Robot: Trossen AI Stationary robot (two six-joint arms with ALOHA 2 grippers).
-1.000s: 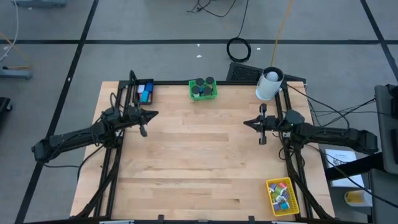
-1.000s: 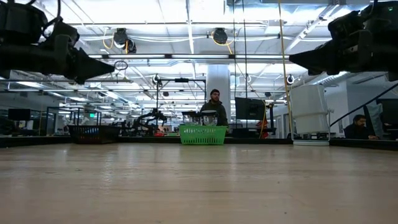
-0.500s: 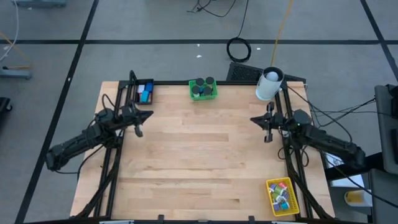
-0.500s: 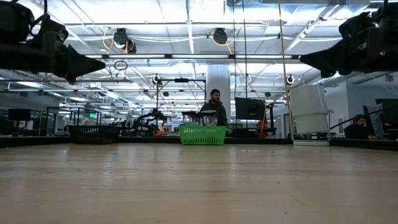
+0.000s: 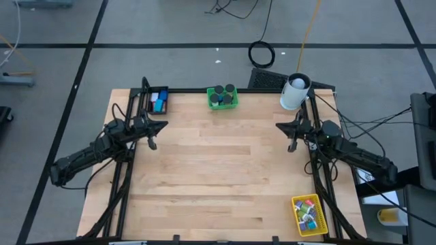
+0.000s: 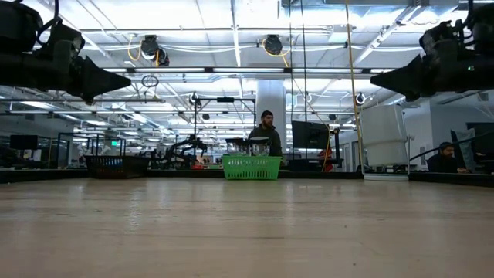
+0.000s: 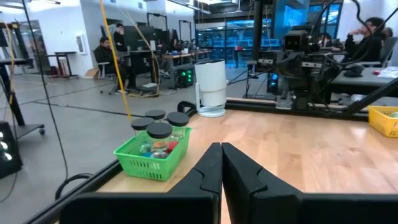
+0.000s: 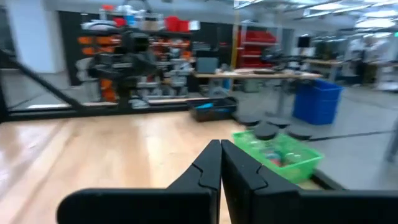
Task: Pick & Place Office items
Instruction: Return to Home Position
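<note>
The office items lie in three bins. Clear jars with black lids (image 5: 219, 95) stand in the green bin (image 5: 234, 102) at the table's far edge. Blue blocks (image 5: 159, 103) lie in the black bin (image 5: 150, 101) at the far left corner. Small coloured clips (image 5: 308, 216) fill the yellow bin (image 5: 300, 202) at the near right corner. My left gripper (image 5: 164, 124) hovers level over the table's left side, shut and holding nothing. My right gripper (image 5: 278, 128) hovers level over the right side, shut and holding nothing. Each points toward the table's middle, well above the wood (image 6: 127, 79) (image 6: 375, 77).
A big white cylinder (image 5: 295, 92) stands at the far right corner, close behind my right gripper. Black frame rails run along both side edges. The bare wood (image 5: 218, 170) spreads between the arms. People sit and stand in the room beyond the table's far edge.
Both arms have folded back toward their own bases. My right gripper has drawn toward the table's right edge and a little toward the far edge, turning slightly. My left gripper has drawn a little toward the left edge. Both have stayed shut.
</note>
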